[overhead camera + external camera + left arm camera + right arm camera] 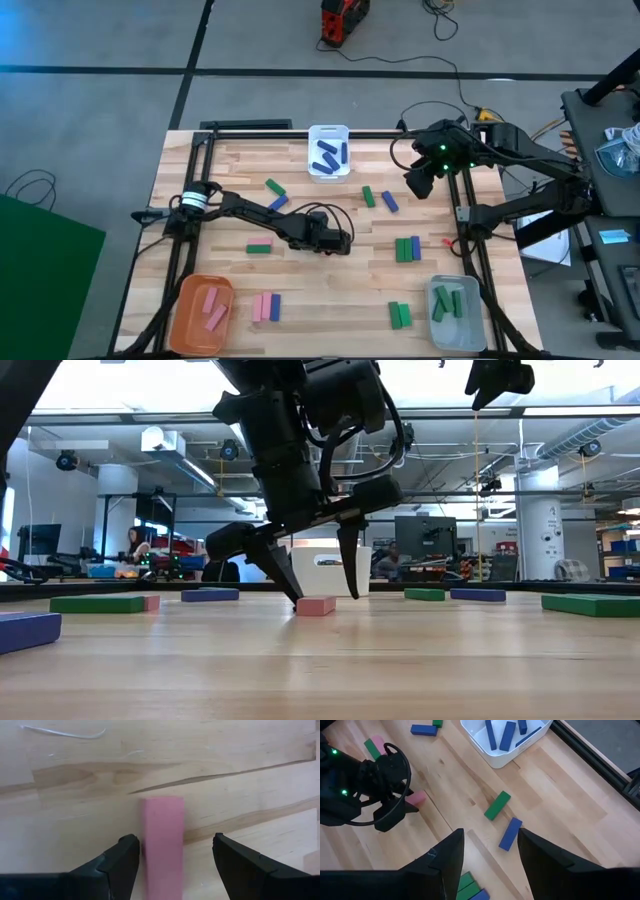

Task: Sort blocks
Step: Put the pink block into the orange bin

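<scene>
The left hand [343,240] hung low over the wood near the middle of the tabletop [330,280], fingers apart, with open room around it and green blocks [407,248] not far off on either side. A pink block [162,845] lay flat on the wood between its fingertips, closer to one, neither clearly touching. The right hand [418,182] waited raised near the white bin [328,152], fingers apart.

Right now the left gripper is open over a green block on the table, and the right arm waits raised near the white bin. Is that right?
Not quite: the block between the left gripper's open fingers is pink, not green, as the left wrist view shows. The right gripper does wait raised near the white bin.
</scene>
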